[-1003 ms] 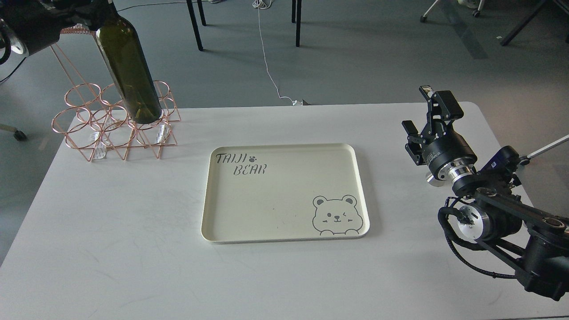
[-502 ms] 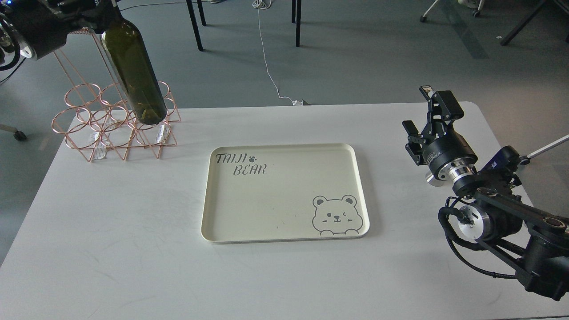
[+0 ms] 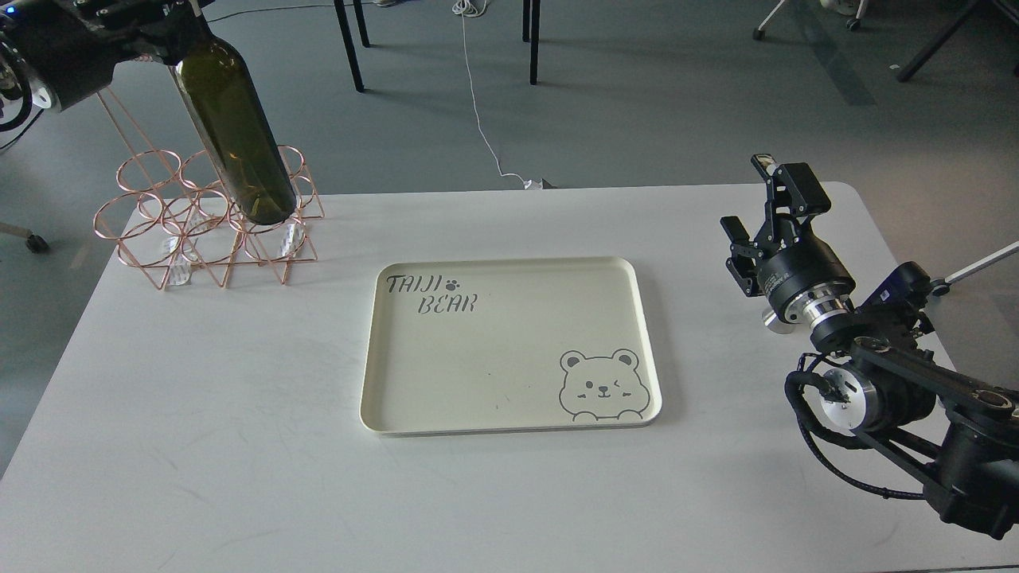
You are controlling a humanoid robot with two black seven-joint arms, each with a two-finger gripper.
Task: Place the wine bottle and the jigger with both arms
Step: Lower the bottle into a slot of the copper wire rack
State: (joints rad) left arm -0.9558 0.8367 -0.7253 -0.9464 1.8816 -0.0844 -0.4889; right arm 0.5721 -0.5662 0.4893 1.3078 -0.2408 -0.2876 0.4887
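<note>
The wine bottle (image 3: pixel 235 135) is dark olive-green and hangs tilted at the far left, its base just over the copper wire rack (image 3: pixel 159 239). My left gripper (image 3: pixel 177 24) is shut on the bottle's neck at the top left corner, and the neck is mostly hidden by it. My right gripper (image 3: pixel 750 200) is open and empty above the table's right side, fingers pointing away from me. A small silver round piece (image 3: pixel 771 319) shows beside the right wrist. I cannot tell whether it is the jigger.
A cream tray (image 3: pixel 382 414) printed with "TAIJI BEAR" and a bear face lies in the middle of the white table (image 3: pixel 199 446). Chair legs and a white cable are on the floor behind the table.
The bottle in my left gripper swung slightly right, then a little back left, staying over the rack. My right arm has not moved.
</note>
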